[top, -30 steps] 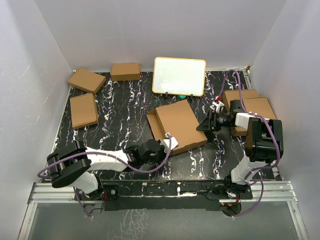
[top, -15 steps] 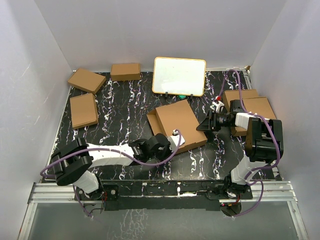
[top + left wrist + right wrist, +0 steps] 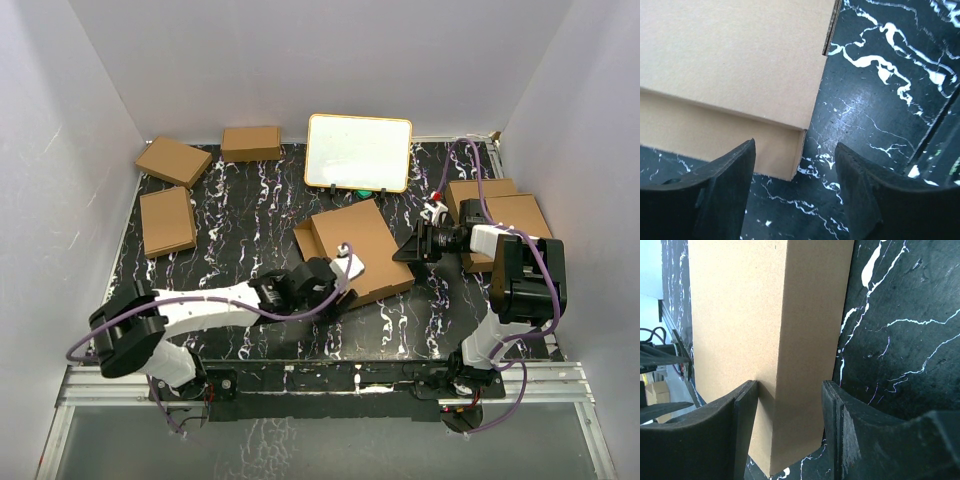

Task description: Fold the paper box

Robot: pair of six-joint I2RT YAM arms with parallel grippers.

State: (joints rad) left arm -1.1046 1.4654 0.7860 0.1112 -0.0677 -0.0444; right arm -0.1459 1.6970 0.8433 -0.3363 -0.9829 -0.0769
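1. The paper box [image 3: 358,245] lies assembled at the centre of the black marbled counter [image 3: 240,215], skewed, with a flap showing on its left side.
2. The left end effector [image 3: 345,265] hangs over the box's lower-left edge. In the left wrist view its fingers [image 3: 725,190] stand spread apart with nothing held, and a box corner lies just ahead of the gap.
3. The right end effector [image 3: 405,250] meets the box's right edge. In the right wrist view its fingers [image 3: 747,432] press either side of the box's side wall, clamping it.
4. Smaller boxes [image 3: 173,160] sit at upper left, and a white board [image 3: 358,150] stands at top centre.
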